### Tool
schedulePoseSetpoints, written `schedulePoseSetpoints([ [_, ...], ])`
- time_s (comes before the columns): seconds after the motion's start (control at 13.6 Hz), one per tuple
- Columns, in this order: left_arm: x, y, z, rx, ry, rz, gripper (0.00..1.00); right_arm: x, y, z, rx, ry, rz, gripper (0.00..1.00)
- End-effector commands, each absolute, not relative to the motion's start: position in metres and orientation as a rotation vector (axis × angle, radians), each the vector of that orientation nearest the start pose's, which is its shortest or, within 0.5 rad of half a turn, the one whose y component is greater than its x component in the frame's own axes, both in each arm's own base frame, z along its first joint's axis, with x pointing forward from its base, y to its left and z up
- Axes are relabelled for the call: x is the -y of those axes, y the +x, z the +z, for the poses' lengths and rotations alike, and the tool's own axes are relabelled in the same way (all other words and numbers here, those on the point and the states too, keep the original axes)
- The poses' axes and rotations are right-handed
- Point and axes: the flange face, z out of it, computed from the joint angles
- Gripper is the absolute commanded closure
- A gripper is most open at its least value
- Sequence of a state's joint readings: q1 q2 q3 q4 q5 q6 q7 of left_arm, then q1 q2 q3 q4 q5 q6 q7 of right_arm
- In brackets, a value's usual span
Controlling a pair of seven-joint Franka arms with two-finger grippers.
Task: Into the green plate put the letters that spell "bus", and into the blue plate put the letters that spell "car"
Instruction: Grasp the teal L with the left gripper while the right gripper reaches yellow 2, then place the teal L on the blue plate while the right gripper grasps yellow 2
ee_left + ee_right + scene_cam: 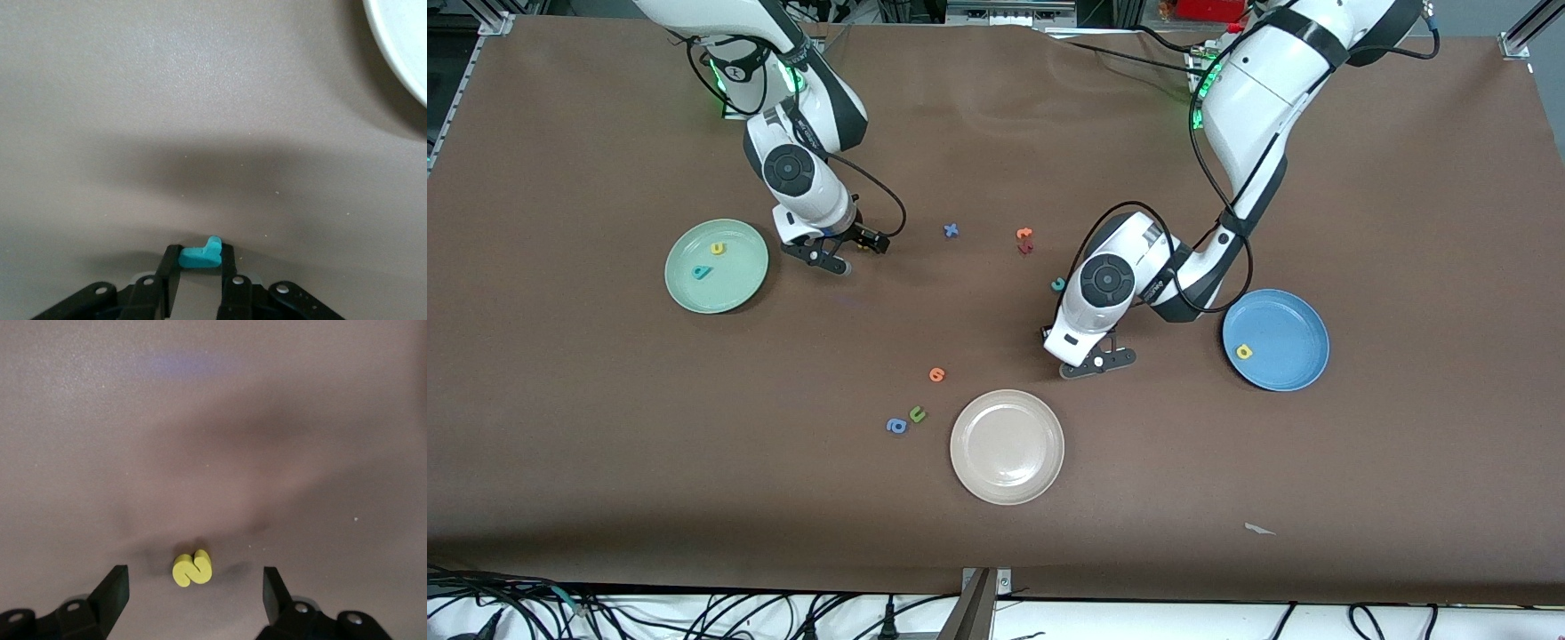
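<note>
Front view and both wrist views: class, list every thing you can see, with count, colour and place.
Table: one, brown.
Green plate: one, pale green, toward the right arm's end.
Yellow u, teal b: one each, in the green plate.
Blue plate: one, toward the left arm's end.
Yellow a: one, in the blue plate.
Beige plate: one, nearest the front camera.
Teal c, blue x, red letter: one each, mid-table.
Orange letters: two, on the table.
Green u, blue a: one each, beside the beige plate.
White scrap: one, near the camera.
Yellow s: one, between the open right tool's fingers.
Teal r: one, pinched.
Left tool: shut on the teal r.
Right tool: open.
</note>
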State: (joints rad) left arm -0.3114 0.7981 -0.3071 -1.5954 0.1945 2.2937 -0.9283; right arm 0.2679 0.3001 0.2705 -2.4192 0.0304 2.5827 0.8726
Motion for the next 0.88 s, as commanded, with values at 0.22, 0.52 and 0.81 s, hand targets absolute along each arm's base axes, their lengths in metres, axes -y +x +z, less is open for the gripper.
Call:
schedulePoseSetpoints([
  [0.22, 0.354, 0.597, 0.192, 0.452, -3.103, 0.126, 0.8, -0.248, 0.398, 0.173, -0.405, -3.096, 0.212, 0.17],
  [0.52, 0.294, 0.616, 0.238, 0.331, -3.08, 0.291, 0.8, -0.248, 0.397, 0.172, -0.368, -3.098, 0.209, 0.34],
  [0.81, 0.197, 0.627, 0.267, 0.041, -3.022, 0.516, 0.79, -0.247, 0.397, 0.171, -0.363, -3.1, 0.211, 0.52],
])
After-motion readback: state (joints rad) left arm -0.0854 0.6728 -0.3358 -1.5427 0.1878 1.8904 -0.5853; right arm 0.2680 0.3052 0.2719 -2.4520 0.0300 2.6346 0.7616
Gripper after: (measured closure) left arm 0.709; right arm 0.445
